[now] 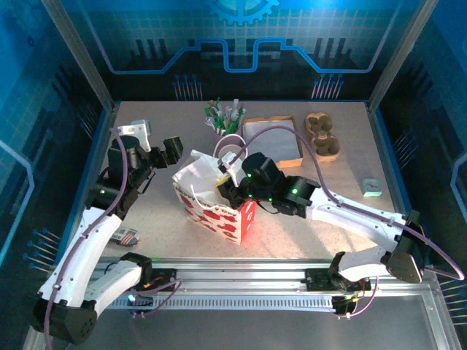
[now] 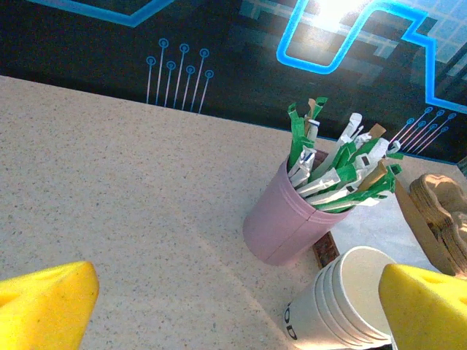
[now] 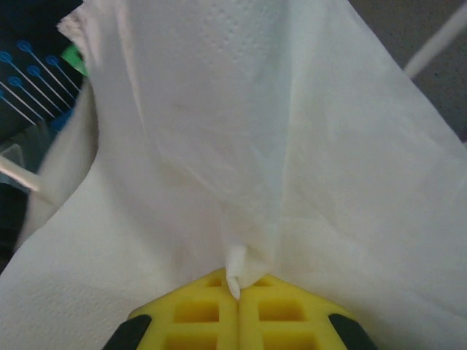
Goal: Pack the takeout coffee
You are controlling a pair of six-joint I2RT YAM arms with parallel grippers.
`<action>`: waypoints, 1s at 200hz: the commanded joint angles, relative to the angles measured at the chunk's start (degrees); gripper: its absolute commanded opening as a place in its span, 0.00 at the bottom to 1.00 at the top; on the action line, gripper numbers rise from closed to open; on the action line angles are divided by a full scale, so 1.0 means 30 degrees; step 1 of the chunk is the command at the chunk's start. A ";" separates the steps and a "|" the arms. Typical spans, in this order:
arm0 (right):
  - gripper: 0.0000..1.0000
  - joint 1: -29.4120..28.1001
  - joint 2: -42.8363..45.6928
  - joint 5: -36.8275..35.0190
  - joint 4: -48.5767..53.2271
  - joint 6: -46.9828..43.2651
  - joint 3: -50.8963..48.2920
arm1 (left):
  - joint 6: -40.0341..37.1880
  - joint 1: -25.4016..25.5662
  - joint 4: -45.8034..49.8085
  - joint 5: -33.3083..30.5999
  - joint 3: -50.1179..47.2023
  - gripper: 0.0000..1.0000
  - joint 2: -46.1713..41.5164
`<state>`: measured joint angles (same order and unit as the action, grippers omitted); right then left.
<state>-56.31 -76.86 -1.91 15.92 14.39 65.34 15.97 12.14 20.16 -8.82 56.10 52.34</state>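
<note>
A red-and-white patterned gift bag [image 1: 219, 216] stands at the table's middle. Over its open top hangs a white paper napkin [image 1: 195, 175] [image 3: 241, 146], and my right gripper [image 1: 227, 181] [image 3: 238, 292] is shut on a pinched fold of it. My left gripper [image 1: 174, 150] [image 2: 233, 328] hovers left of the bag, open, with its yellow fingertips [image 2: 45, 305] far apart and nothing held. The takeout coffee is hidden or out of view.
A stack of nested white cups [image 2: 343, 306] [image 1: 230, 151] stands just behind the bag, near my left gripper's right finger. Behind it sits a pink cup of green-white sticks [image 2: 292, 219] [image 1: 223, 117]. A cardboard tray [image 1: 274, 138], wooden holder [image 1: 322, 135] and small packet [image 1: 372, 187] lie to the right.
</note>
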 commanded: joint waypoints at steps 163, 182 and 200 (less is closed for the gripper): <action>0.39 0.0263 -0.0201 -0.1291 0.5545 -0.2489 0.7079 | -0.0489 -0.0180 -0.0550 -0.0282 -0.0146 0.99 0.0023; 0.43 0.2456 0.0108 -0.1269 0.5204 -0.1389 0.6638 | -0.0517 -0.0180 -0.0525 -0.0254 -0.0150 0.99 -0.0028; 0.47 0.5008 -0.0272 -0.2031 0.5801 -0.0440 0.7081 | -0.0517 -0.0180 -0.0569 -0.0224 -0.0181 1.00 -0.0043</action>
<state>-49.95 -76.82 -4.97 30.81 9.39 85.03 15.94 12.14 20.16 -8.80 56.07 52.49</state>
